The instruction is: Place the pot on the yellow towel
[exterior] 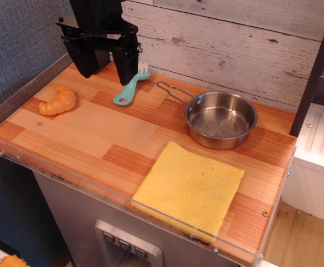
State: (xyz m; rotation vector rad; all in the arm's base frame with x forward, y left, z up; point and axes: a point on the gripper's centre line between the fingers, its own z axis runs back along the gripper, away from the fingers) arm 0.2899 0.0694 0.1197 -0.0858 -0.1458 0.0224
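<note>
The pot (220,119) is a shiny steel pan with a thin wire handle pointing back left. It stands empty on the wooden counter at the back right. The yellow towel (189,188) lies flat just in front of it, near the front edge. My black gripper (106,71) hangs over the back left of the counter, well left of the pot. Its two fingers point down with a clear gap between them and hold nothing.
An orange croissant toy (58,101) lies at the left. A teal brush (130,87) lies behind the gripper. A clear plastic lip (67,177) lines the counter's front edge. A plank wall stands behind, and a dark post (316,67) at the right.
</note>
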